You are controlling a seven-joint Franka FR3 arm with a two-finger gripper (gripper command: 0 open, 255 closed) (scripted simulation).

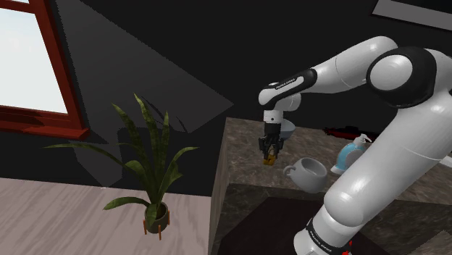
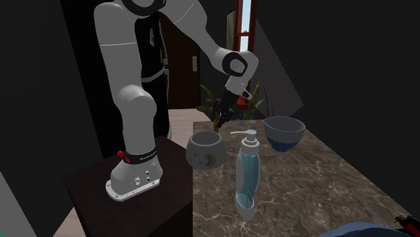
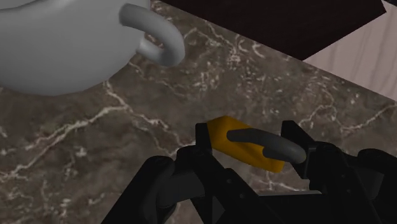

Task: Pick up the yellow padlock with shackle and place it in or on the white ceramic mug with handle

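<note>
A yellow padlock (image 3: pixel 230 139) with a grey shackle (image 3: pixel 270 144) sits clasped between the black fingers of my gripper (image 3: pixel 248 145), which is shut on it. It hangs low over the dark marble counter (image 3: pixel 305 89); I cannot tell whether it touches. In the shoulder view the gripper (image 1: pixel 270 151) points down with the padlock (image 1: pixel 271 160) at its tips, up and to the left of the pale mug (image 1: pixel 310 174). The mug (image 3: pixel 57 44) stands upright, its handle (image 3: pixel 154 33) facing the gripper. In the second exterior view the gripper (image 2: pixel 219 122) hovers behind the mug (image 2: pixel 204 149).
A blue soap dispenser (image 2: pixel 247 176) and a bowl (image 2: pixel 283 130) stand on the counter beyond the mug. A small red item (image 1: pixel 337 132) lies at the counter's far side. A potted plant (image 1: pixel 153 177) stands on the floor past the counter's edge, under a red-framed window (image 1: pixel 36 65).
</note>
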